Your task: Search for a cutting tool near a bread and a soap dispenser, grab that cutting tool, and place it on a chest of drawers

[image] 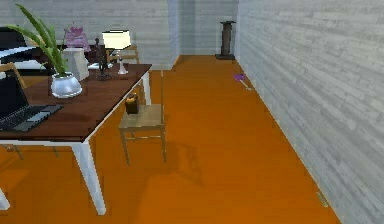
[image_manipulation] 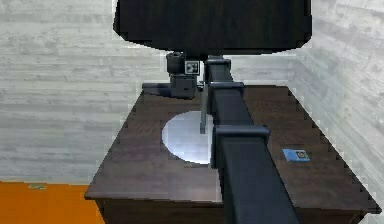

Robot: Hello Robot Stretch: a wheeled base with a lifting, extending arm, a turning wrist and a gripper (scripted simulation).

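Hovering over a dark wooden table (image_manipulation: 130, 150), the gripper (image_manipulation: 182, 88) is pictured near a black-shaded, grey-based lamp (image_manipulation: 210, 25). Whether anything is held cannot be told.

A table with dark brown top and white legs (image: 100, 97) carries a green plant in a round silver pot (image: 66, 85) near its left edge, a black laptop (image: 22, 112) at the near left corner and a small lamp with pale shade (image: 117, 40) at the far edge. A light wooden chair (image: 143, 122) stands just beside the right edge. On another dark wooden top (image_manipulation: 135, 150), a lamp with wide black shade (image_manipulation: 210, 25) stands in the middle.
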